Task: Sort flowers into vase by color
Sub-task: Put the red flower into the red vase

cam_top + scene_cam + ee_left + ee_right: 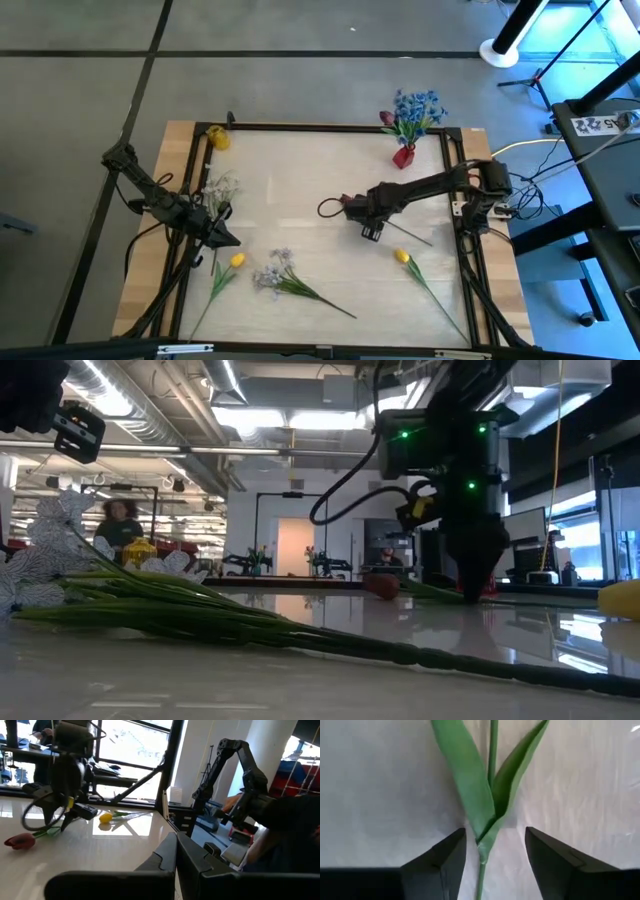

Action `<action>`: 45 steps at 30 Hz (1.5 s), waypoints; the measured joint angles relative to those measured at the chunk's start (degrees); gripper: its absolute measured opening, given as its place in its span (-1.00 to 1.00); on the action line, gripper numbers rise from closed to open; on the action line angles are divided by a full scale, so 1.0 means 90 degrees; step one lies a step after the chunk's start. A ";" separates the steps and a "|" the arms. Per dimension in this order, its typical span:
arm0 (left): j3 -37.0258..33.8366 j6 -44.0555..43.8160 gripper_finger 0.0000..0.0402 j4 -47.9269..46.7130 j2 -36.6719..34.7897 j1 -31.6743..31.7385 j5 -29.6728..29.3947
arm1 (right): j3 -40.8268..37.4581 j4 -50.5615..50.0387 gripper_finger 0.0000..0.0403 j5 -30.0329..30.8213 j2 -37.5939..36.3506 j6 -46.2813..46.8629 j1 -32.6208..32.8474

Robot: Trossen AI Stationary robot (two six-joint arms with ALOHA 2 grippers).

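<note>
Currently I am seeing the right end effector (492, 852) standing wide astride a green tulip stem (492, 750) on the desk (300, 180), left end effector (222, 237) sitting closed near white sprays (218, 188)

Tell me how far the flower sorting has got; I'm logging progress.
Done: blue flowers stand in the red vase. In hand: right claw, open, straddles a green stem lying on the table. Left: two yellow tulips and pale sprays. Left claw waits shut.
</note>
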 joint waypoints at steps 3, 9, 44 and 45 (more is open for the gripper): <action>0.0000 0.0000 -1.00 0.0003 0.0000 0.0001 0.0000 | 0.0002 0.0093 -0.09 -0.0333 -0.0003 -0.0292 -0.0279; 0.0000 0.0000 -1.00 0.0004 -0.0001 0.0000 -0.0002 | -0.0002 0.0395 -0.43 -0.1059 -0.0003 -0.0595 -0.0658; 0.0000 0.0000 -1.00 0.0001 -0.0002 -0.0001 0.0000 | -0.2620 0.2516 -0.98 0.8291 -0.6635 -0.0246 0.2295; 0.0000 0.0000 -1.00 0.0003 -0.0001 -0.0001 -0.0001 | -0.2642 0.2509 -0.98 0.8293 -0.6733 -0.0140 0.2194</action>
